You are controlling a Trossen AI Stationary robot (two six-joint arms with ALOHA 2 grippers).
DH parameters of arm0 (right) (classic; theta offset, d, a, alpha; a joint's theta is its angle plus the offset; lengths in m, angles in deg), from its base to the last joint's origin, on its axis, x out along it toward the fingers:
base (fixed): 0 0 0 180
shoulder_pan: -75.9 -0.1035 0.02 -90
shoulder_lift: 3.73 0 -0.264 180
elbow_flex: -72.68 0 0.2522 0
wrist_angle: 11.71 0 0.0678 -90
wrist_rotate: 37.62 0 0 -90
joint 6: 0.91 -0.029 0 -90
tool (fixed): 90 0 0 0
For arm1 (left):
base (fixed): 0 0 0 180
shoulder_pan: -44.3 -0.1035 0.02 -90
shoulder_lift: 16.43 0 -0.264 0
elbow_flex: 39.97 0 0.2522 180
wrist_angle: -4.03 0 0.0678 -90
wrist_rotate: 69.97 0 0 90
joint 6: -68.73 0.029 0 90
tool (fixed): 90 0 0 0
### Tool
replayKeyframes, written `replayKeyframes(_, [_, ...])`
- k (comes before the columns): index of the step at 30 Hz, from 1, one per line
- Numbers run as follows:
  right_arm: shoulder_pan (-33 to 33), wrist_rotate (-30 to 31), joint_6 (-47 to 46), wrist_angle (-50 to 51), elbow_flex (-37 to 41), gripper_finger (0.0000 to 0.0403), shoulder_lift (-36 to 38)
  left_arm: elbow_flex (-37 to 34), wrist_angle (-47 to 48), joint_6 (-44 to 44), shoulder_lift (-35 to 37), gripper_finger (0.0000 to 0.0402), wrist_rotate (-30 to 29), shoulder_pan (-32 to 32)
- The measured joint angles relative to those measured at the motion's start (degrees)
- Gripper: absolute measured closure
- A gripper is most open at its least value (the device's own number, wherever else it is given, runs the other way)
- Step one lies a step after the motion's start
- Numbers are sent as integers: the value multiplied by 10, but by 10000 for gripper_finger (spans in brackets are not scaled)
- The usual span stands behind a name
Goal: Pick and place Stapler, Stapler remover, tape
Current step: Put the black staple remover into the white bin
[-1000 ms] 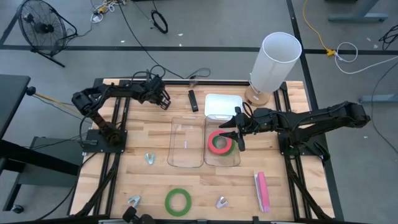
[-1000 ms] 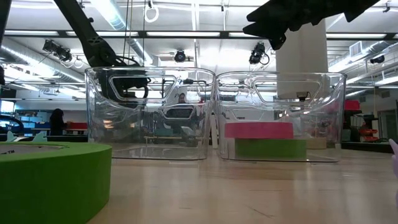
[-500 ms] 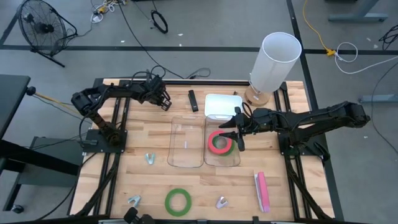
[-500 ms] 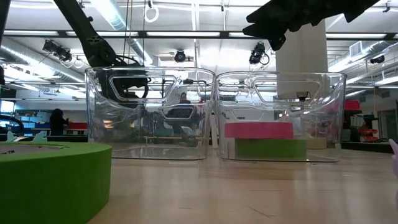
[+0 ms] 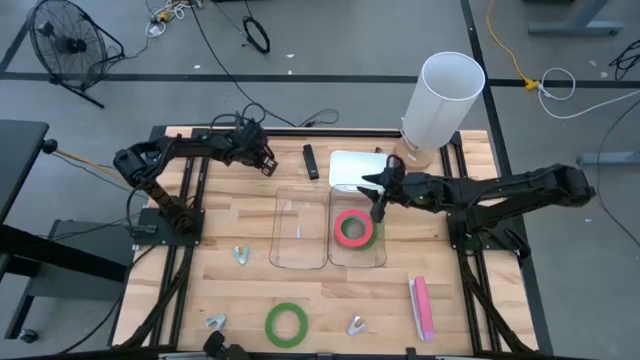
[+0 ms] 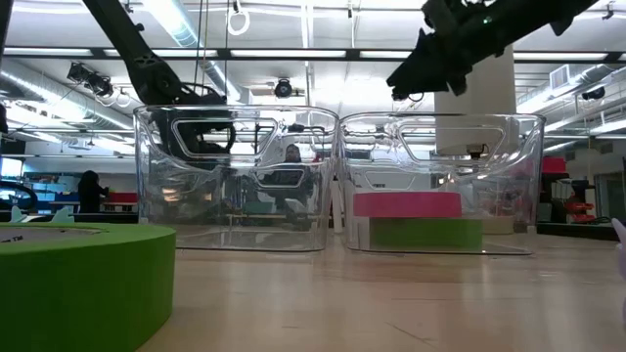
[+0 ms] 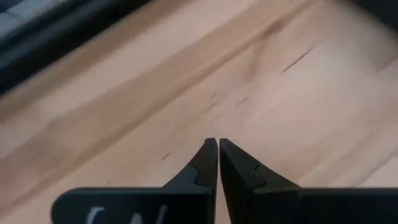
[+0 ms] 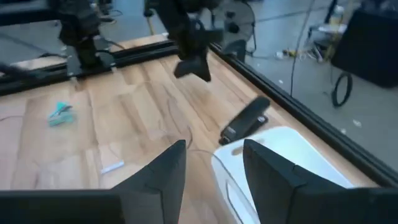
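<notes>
- The left gripper [image 5: 266,160] waits over the far left part of the wooden table [image 5: 200,280], its fingers [image 7: 208,163] pressed together on nothing, with bare wood beneath them in the left wrist view.
- A small light-blue staple remover [image 5: 241,255] lies on the table just left of the bins; another [image 5: 215,322] lies near the front left edge.
- A green roll of tape [image 5: 286,323] lies flat near the front edge, well apart from the bins; in the low view it fills the near left corner [image 6: 78,284].
- A black stapler [image 5: 311,161] lies near the far edge, beyond the bins.
- The left clear bin [image 5: 285,262] stands at the table's middle; it holds no tape.
- The right clear bin [image 5: 372,262] stands touching it on the right and holds a red-pink roll of tape [image 5: 352,225] lying on top of a green roll [image 6: 424,233].
- A third staple remover [image 5: 355,325] lies near the front edge, right of the loose green roll.
- The right gripper [image 5: 374,196] hangs above the far rim of the right bin, its fingers [image 8: 163,177] apart and holding nothing.
- A white tray [image 5: 350,165] lies beyond the right bin.
- A pink stapler [image 5: 421,306] lies near the front right edge.
- A white cylinder [image 5: 441,97] stands at the far right corner.
</notes>
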Motion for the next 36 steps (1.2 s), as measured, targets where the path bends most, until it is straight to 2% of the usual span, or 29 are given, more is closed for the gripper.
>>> replayKeyframes(6, [58, -20, -37, 45, 0, 240, 0, 10, -30, -3, 56, 388, 43, 0])
replayKeyframes(13, [63, -60, -36, 51, 0, 241, 0, 77, -85, -20, 93, 388, 126, 30])
replayKeyframes(19, [78, 47, -72, 89, -1, 241, -11, 123, -83, -12, 93, 388, 107, 77])
replayKeyframes(25, [93, 58, -96, 132, 0, 241, -61, 125, -64, -9, 93, 388, 81, 98])
replayKeyframes(32, [123, 123, -95, 48, 0, 243, -112, 125, -46, -9, 93, 388, 74, 100])
replayKeyframes(36, [158, 114, -84, 8, 0, 265, -127, 125, -39, -10, 93, 388, 74, 101])
